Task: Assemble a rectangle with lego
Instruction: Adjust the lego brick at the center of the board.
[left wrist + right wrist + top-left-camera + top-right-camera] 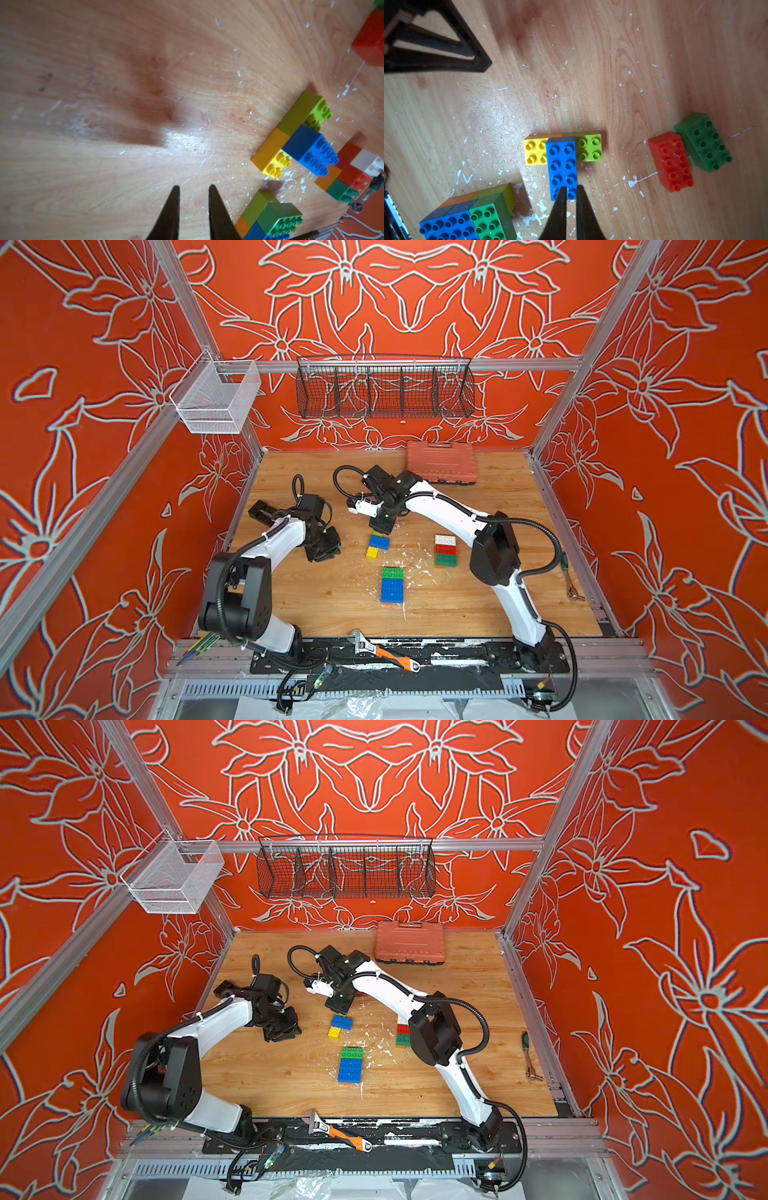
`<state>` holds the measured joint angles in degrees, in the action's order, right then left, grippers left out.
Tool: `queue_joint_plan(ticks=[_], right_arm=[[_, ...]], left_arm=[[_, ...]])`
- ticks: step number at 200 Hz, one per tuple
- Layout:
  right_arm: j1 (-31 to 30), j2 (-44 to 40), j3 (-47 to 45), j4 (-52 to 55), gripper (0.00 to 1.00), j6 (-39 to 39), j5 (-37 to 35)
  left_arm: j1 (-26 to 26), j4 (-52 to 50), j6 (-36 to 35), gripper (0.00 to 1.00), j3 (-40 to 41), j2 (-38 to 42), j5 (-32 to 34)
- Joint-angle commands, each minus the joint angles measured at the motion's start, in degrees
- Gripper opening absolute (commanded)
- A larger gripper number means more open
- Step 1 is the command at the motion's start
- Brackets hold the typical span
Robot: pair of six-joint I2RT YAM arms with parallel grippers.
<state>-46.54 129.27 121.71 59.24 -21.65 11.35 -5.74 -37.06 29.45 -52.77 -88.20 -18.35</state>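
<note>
Your right gripper has its fingers pressed almost together on nothing, with the tips above one end of the blue brick, which sits across a yellow brick and a lime brick. Your left gripper stands slightly spread and empty over the bare table. The lego lies in 4 groups mid-table: this one, a blue-and-green block nearer the arm bases, a white-red-green stack beside the right arm, and a loose red brick and green brick side by side.

White arms, black joints, corrugated cables

Both top views: high, looking down over whole table. Wrist views: close, oblique, sharing blue brick.
</note>
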Motion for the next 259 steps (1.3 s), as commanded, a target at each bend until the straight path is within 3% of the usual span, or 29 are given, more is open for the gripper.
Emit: queue_joint_plan(ticks=[1, 40, 224, 259], right_arm=[[-0.3, 2.0, -0.2, 0.5, 0.07, 1.8, 1.4], [-0.3, 3.1, -0.3, -0.3, 0.02, 2.5, 2.2], [-1.4, 8.2, -1.6, 1.3, 0.02, 1.8, 2.3], [-1.5, 5.6, -0.4, 2.0, 0.03, 2.4, 1.5]], left_arm=[[-2.2, 2.5, 0.2, 0.21, -2.0, -2.3, -1.6], [-3.7, 4.0, 1.2, 0.21, -3.1, -4.2, -1.7], [-6.6, 7.6, 3.7, 0.17, -2.5, -7.4, -2.1], [-7.5, 9.2, 4.8, 0.16, -1.6, -8.6, -3.1]])
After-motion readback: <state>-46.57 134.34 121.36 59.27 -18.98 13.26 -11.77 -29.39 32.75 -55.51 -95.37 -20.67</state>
